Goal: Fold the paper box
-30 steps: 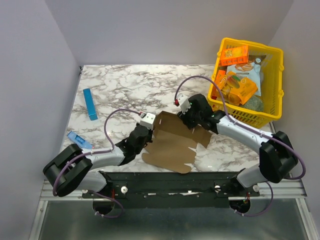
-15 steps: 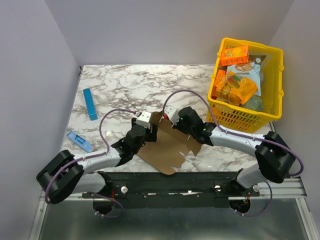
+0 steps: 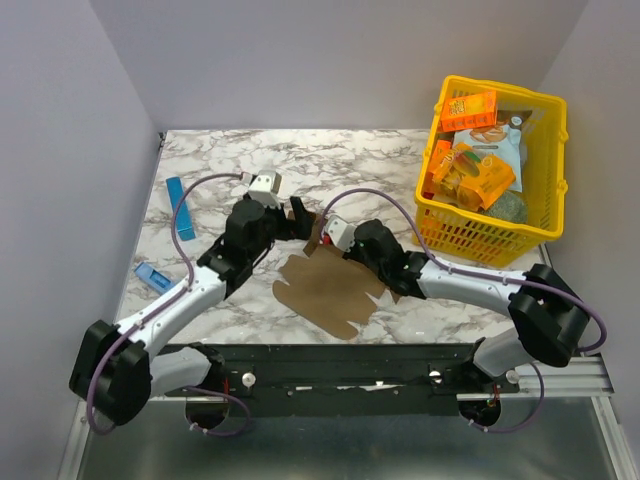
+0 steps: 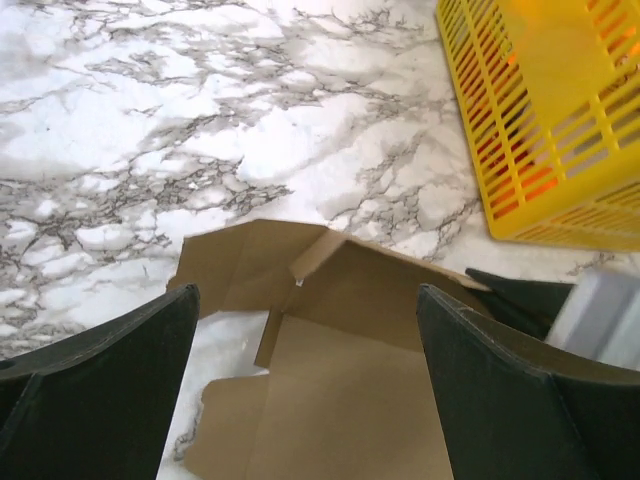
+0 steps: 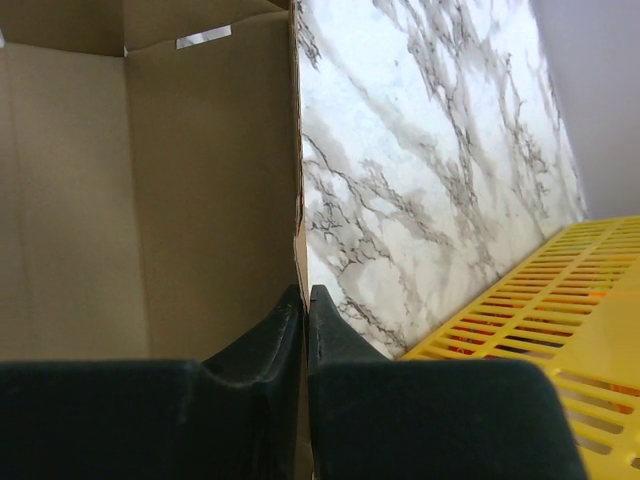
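**Top view:** A flat brown die-cut cardboard sheet w/ flaps, the paper box (image 3: 325, 295), is seen lying on the white-and-grey marble-pattern table (image 3: 250, 160), nr the near edge, approx. mid-width. Its far flap is lifted off the surface and is pinched by the right gripper (image 3: 322, 243), whose jaws are closed down onto the card. The left gripper (image 3: 290, 222) is held over the sheet's far-left corner, jaws spread wide, nothing gripped. A yellow slotted plastic basket (image 3: 555, 130) is set at the far right corner, filled w/ orange printed snack boxes (image 3: 470, 108) and other packets. A slim blue bar (image 3: 180, 207) is laid nr the left edge. A paler blue packet (image 3: 158, 280) is found closer to the near left corner.

**Left wrist view:** The two black fingers (image 4: 100, 390) are seen far apart at the frame's sides. The paper box (image 4: 350, 290) lies below and btwn them, touched by neither, w/ one panel raised into a ridge. The basket (image 4: 540, 120) is seen at upper right.

**Right wrist view:** The two black fingertips (image 5: 285, 320) are pressed together, w/ only the thin edge of an upright paper box (image 5: 150, 180) panel clamped btwn them. Marble table (image 5: 420, 150) and basket (image 5: 560, 300) are seen to the right.
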`<state>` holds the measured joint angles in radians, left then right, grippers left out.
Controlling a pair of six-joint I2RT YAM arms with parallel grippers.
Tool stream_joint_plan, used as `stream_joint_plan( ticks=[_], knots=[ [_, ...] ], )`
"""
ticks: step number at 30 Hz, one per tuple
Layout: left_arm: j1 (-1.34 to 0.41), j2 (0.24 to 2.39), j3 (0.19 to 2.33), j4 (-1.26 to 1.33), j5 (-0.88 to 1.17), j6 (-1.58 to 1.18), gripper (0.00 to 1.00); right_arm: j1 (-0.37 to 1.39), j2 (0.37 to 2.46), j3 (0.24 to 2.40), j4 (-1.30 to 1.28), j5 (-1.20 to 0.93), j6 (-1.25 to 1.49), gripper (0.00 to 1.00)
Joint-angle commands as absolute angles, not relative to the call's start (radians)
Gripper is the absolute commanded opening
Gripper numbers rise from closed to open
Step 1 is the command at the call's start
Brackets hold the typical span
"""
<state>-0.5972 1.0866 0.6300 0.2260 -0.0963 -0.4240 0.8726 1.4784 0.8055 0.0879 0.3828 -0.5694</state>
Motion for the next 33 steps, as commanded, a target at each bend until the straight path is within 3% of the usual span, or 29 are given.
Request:
stream_joint_plan(
  ticks=[1, 12, 26, 33],
  knots=[
    [-0.512, 1.261, 0.837, 0.048, 0.161, -0.446, 0.99, 0.896, 1.468, 0.801, 0.169, 0.463, -0.656, 0.13],
    [-0.489, 1.529, 1.0, 0.077, 0.284, -0.457, 0.99, 0.902, 1.52, 0.83, 0.236, 0.494, -0.752, 0.15],
    [-0.488, 1.534, 0.988, 0.179, 0.275, -0.341, 0.99, 0.902, 1.534, 0.831, 0.224, 0.462, -0.746, 0.15],
    [-0.449, 1.658, 1.13, 0.028, 0.322, -0.282, 0.99, 0.902, 1.52, 0.821, 0.218, 0.442, -0.736, 0.15]
  ],
)
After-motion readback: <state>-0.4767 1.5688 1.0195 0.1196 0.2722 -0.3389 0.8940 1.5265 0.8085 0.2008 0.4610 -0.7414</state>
